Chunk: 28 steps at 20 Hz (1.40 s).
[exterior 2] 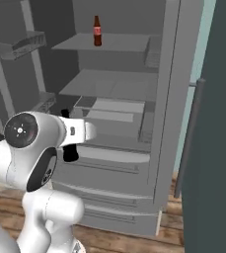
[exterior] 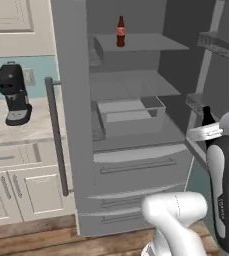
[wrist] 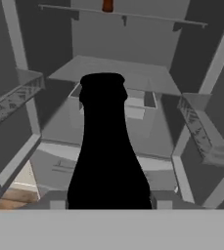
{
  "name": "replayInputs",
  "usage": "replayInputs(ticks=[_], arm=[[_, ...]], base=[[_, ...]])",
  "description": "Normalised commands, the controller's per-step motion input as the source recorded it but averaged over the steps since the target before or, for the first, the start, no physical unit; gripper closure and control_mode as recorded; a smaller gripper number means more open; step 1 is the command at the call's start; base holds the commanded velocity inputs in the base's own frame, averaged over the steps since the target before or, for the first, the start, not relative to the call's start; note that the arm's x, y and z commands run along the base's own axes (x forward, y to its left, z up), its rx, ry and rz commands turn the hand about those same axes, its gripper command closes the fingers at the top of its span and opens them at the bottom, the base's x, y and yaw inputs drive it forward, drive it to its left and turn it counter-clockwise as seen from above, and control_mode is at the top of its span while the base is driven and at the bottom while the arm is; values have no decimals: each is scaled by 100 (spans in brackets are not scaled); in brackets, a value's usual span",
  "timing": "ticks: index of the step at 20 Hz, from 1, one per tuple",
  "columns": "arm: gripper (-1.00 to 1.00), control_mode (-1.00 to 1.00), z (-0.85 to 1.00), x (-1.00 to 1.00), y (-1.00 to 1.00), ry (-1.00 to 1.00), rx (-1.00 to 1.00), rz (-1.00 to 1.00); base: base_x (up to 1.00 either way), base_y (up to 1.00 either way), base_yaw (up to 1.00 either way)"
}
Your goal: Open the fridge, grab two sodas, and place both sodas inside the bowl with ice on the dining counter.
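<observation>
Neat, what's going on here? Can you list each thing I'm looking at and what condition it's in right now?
Fridge: both doors swung open, lower drawers shut.
Soda on the top shelf: upright, untouched.
Second soda: held upright in front of the open fridge.
Gripper: shut on the second soda.
Coffee machine: standing on the wall counter.

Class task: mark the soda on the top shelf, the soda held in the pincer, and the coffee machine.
Shelf soda (exterior: pixel 120 32), left base view, red label.
Held soda (wrist: pixel 108 146), hand view, dark neck.
Coffee machine (exterior: pixel 13 92), left base view, black body.
</observation>
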Motion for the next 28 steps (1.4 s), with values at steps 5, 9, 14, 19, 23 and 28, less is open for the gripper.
replayInputs(ticks=[5,9,14,19,23,28], arm=[[100,100,0,0,0,0,0,0],[100,100,0,0,0,0,0,0],[100,100,0,0,0,0,0,0],[100,100,0,0,0,0,0,0],[100,100,0,0,0,0,0,0],[100,100,0,0,0,0,0,0]], base=[[-79,52,22],[-74,39,35],[-62,16,45],[-70,0,45],[-73,-7,45],[-82,0,42]])
